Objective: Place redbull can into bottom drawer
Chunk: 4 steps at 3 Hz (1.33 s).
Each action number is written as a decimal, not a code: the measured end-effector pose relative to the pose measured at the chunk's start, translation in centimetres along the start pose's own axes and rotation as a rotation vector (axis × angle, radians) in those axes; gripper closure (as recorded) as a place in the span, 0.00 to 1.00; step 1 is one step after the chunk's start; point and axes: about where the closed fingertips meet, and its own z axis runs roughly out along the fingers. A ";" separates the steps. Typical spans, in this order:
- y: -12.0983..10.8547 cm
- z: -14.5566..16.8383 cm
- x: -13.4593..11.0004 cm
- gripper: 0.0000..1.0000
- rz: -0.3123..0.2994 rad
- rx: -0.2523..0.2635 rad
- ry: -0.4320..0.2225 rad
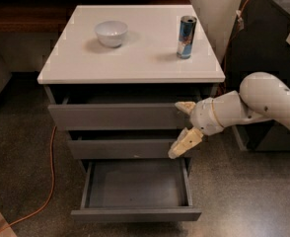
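Note:
The redbull can [186,37] stands upright on the white cabinet top [135,58], near its right edge. The bottom drawer [136,215] is pulled far out and its grey tray is empty. My gripper [180,129] hangs in front of the right ends of the top and middle drawer fronts, well below the can. Its two cream fingers [185,142] are spread apart and hold nothing.
A white bowl [111,33] sits on the top, left of the can. The top drawer [120,115] and middle drawer [120,148] stand slightly out. A dark cabinet [278,43] stands at the right. An orange cable [46,181] runs over the floor at the left.

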 end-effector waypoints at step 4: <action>-1.3 -4.9 -5.1 0.00 -0.085 0.068 0.078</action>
